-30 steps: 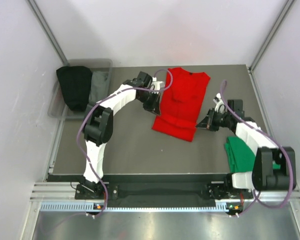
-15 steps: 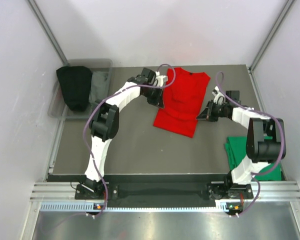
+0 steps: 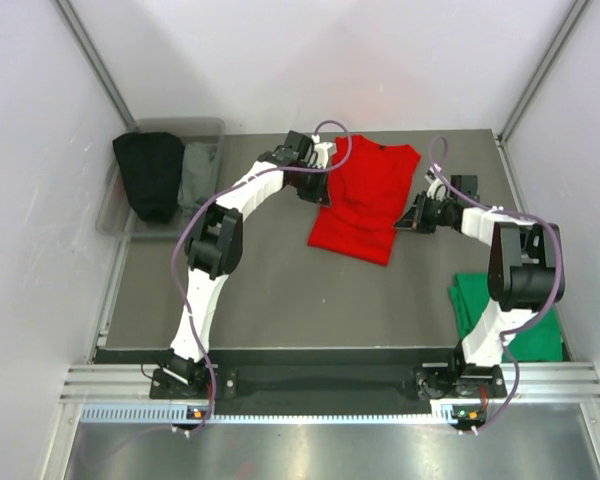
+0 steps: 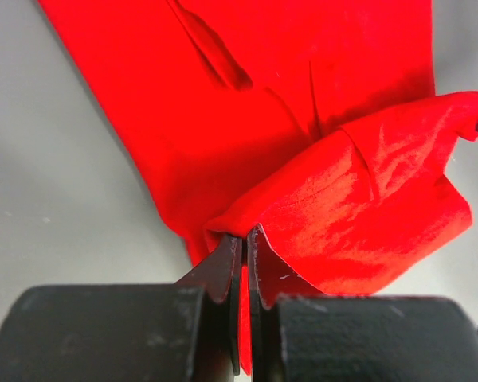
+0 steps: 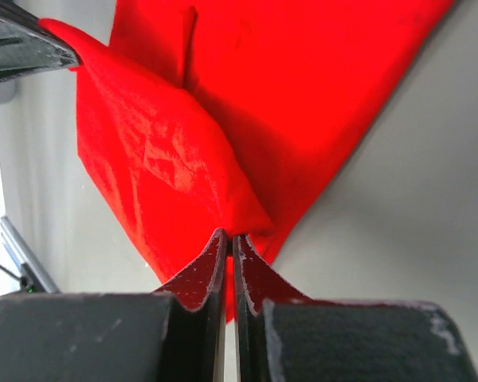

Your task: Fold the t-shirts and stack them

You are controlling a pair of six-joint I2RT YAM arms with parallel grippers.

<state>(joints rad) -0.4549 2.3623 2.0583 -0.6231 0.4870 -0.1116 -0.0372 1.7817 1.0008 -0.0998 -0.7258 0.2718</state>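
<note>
The red t-shirt lies on the grey table at the back centre, collar toward the far edge. My left gripper is shut on the shirt's left edge, and my right gripper is shut on its right edge. In the left wrist view the left gripper pinches a raised fold of the red t-shirt. In the right wrist view the right gripper pinches a lifted flap of the red t-shirt. The green t-shirt lies folded at the near right, partly under the right arm.
A clear bin stands at the back left with a black cloth and a grey cloth in it. White walls close in the table on both sides and behind.
Both grippers have moved toward the back of the table with the red t-shirt's side edges in them. The shirt's near hem has drawn up a little.
</note>
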